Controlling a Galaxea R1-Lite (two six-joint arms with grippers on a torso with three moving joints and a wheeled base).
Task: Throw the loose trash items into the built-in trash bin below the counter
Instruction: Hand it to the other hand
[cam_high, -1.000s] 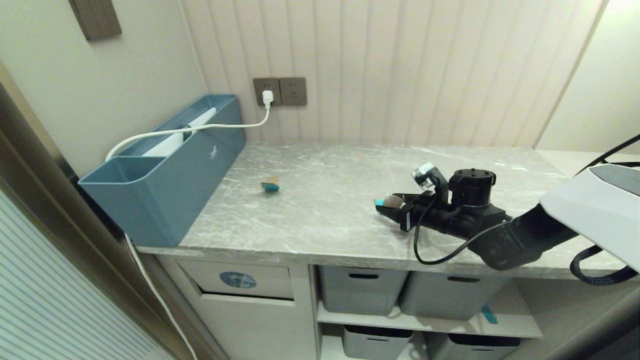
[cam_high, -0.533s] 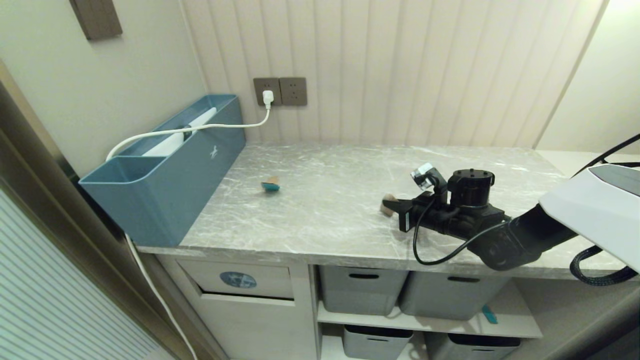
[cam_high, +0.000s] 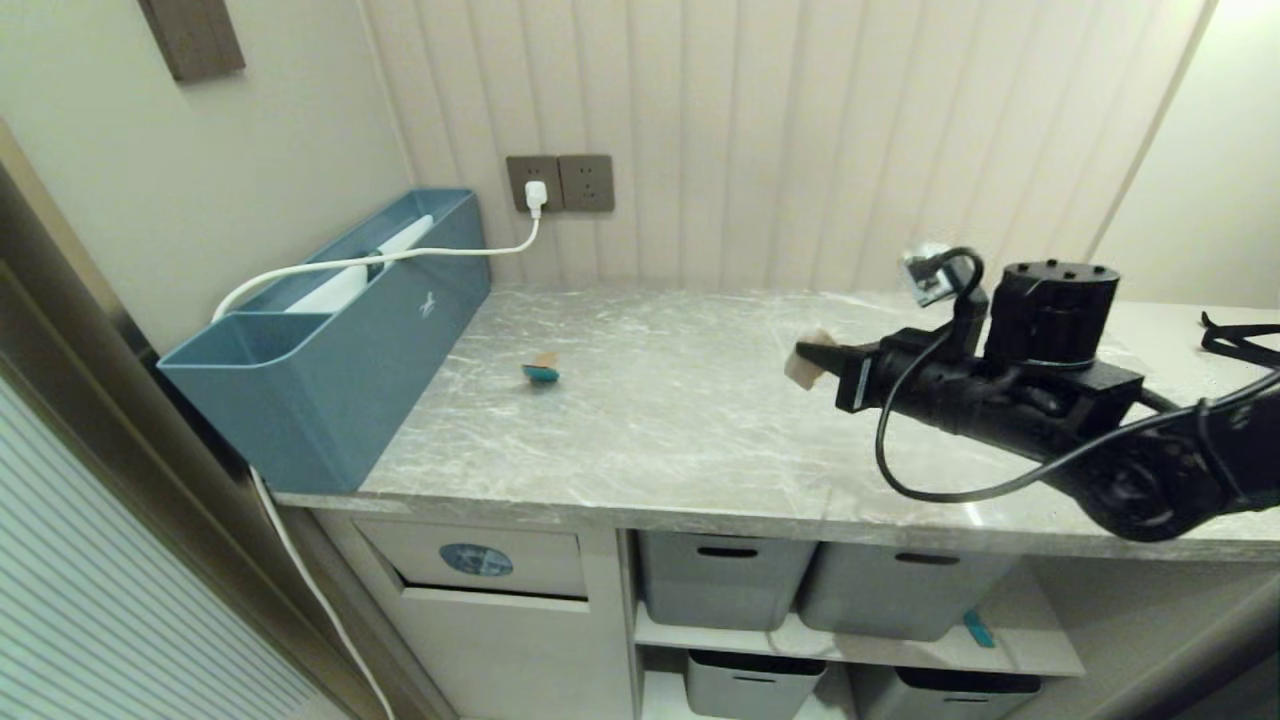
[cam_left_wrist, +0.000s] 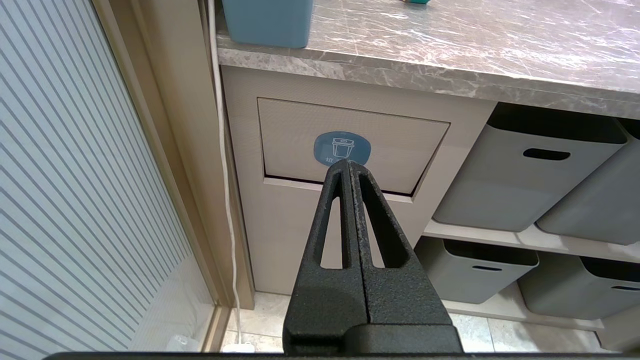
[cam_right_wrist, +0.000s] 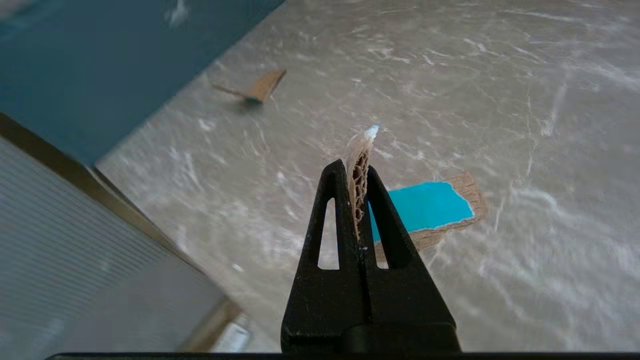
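Desk: wide grey marble-look desk (cam_high: 660, 420) with white veining and a thick front edge, in the same place as in the earlier frames.
Right gripper: right gripper (cam_high: 812, 355) has risen clear of the desk and drawn back toward the robot's right since a second ago — then it lay low on the surface with its fingers spread about a scrap; now they are clamped tight.
Held scrap: torn brown corrugated cardboard piece (cam_right_wrist: 359, 170) pinched edge-on between the right gripper's fingers, its ragged tip sticking out past them.
Held scrap's bent part: torn cardboard with a bright turquoise face (cam_right_wrist: 425, 207) sticking out beside the right gripper's fingers, seen in the right wrist view only.
Far scrap: small brown-and-teal cardboard bit (cam_high: 541, 368) on the desk near the long blue-teal plastic box (cam_high: 330, 340), unmoved.
Bin: built-in beige trash bin flap with a round blue sticker (cam_high: 476, 560) below the desk's left end, closed, well apart from the right gripper.
Left gripper: left gripper (cam_left_wrist: 348, 167) closed and empty, held low in front of the bin flap — unchanged.
Tubs: grey plastic tubs with handle slots (cam_high: 725, 580) on shelves beside the bin.
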